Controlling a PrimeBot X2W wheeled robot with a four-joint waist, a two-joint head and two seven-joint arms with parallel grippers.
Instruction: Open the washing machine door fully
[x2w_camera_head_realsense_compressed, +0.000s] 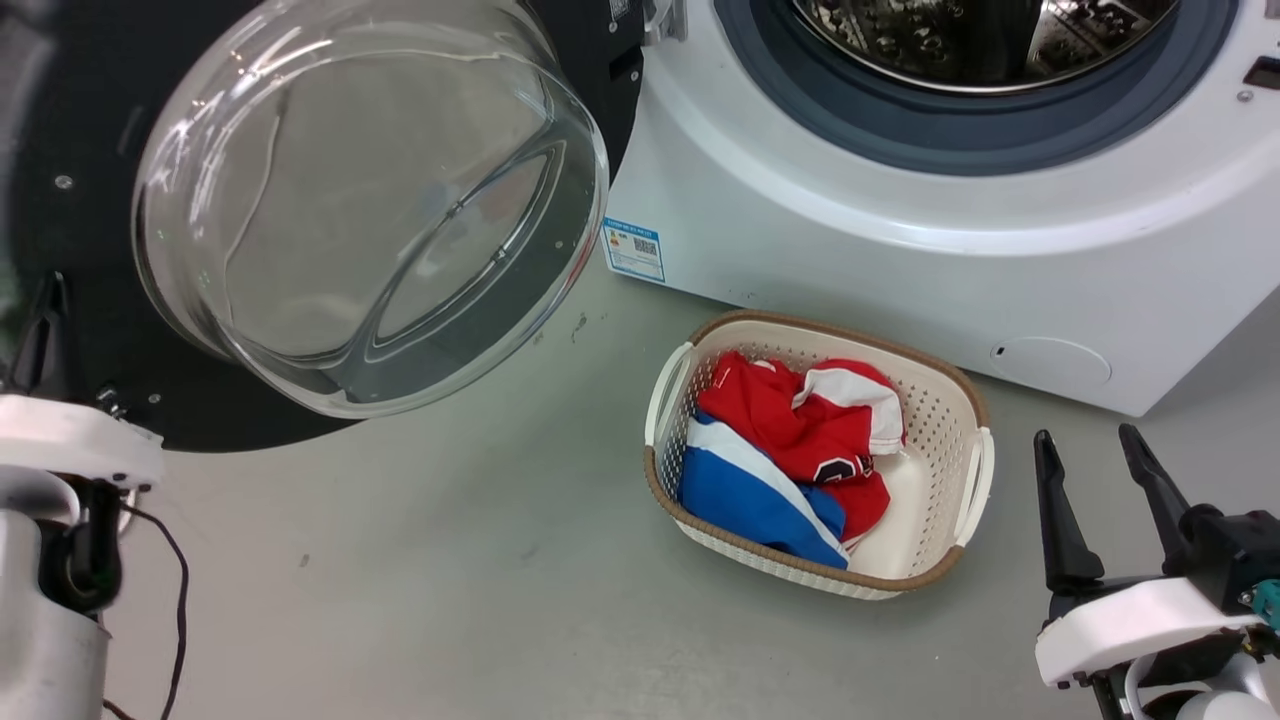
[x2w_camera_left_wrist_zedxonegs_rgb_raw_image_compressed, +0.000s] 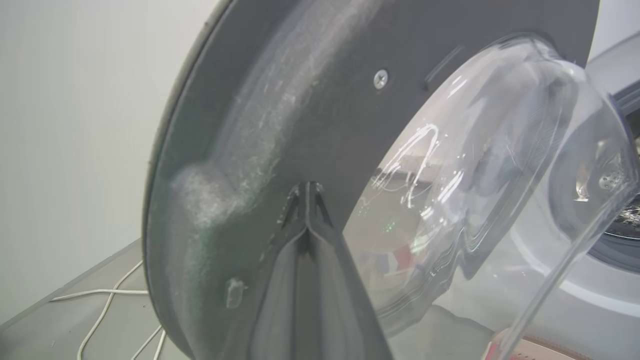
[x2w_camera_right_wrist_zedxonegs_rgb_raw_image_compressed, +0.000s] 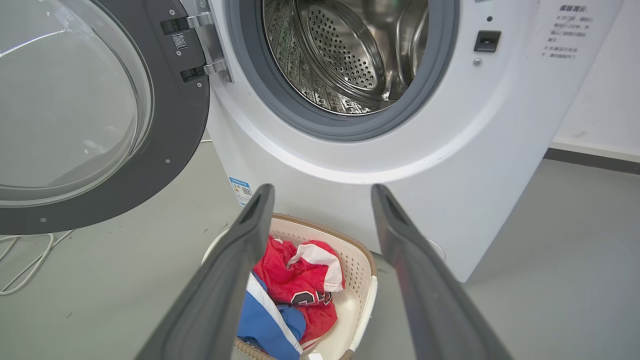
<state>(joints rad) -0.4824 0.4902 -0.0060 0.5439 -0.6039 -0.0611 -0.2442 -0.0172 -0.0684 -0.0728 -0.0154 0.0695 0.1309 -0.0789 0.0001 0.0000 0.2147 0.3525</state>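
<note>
basket (x2w_camera_head_realsense_compressed: 780, 562) before washing machine (x2w_camera_head_realsense_compressed: 900, 270), door (x2w_camera_head_realsense_compressed: 370, 200) left

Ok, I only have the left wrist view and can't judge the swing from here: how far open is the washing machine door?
Observer: In the right wrist view the washing machine door stands swung out on its hinge, to the left of the drum mouth, which is fully uncovered.
Operator: Anything near its swing?
Observer: A laundry basket of red and blue clothes sits on the floor before the washing machine, right of the door and apart from it in the head view.
Operator: And the other arm?
Observer: The right gripper hangs beside the basket, fingers open, holding nothing.
</note>
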